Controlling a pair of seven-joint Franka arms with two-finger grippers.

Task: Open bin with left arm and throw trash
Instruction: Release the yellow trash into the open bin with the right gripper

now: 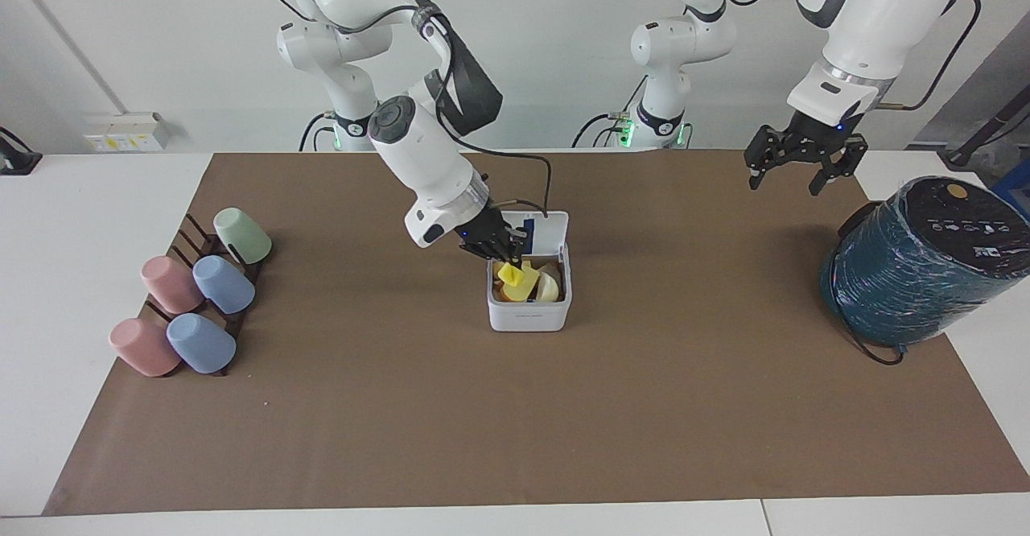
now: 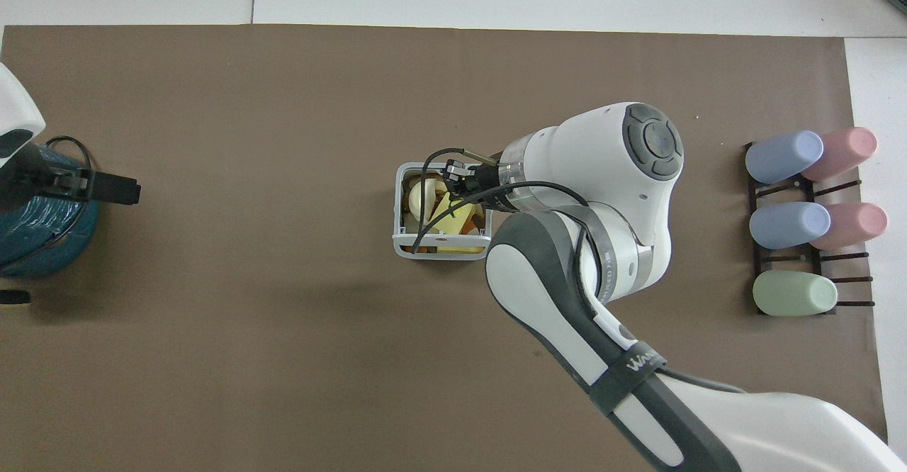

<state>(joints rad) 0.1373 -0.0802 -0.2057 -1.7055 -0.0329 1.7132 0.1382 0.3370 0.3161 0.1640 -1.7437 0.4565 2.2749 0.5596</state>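
Bin (image 1: 529, 315) stood mid-desk on the brown mat (image 1: 515, 423), lid (image 1: 541, 228) up, holding yellow, orange and cream scraps (image 1: 547, 286). Right pincer (image 1: 508, 263) hung over the bin's opening, clamped on a bright yellow scrap (image 1: 512, 274). Left pincer (image 1: 797, 167) hung spread wide and empty above the mat near the teal cylinder (image 1: 917, 266). Five pastel cups (image 1: 193, 298) lay on a dark rack at the right arm's end. White desk (image 1: 72, 222); plain white wall (image 1: 563, 37).

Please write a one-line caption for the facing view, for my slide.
Right gripper holds a yellow scrap over the open bin; left gripper waits, open, raised above the table.
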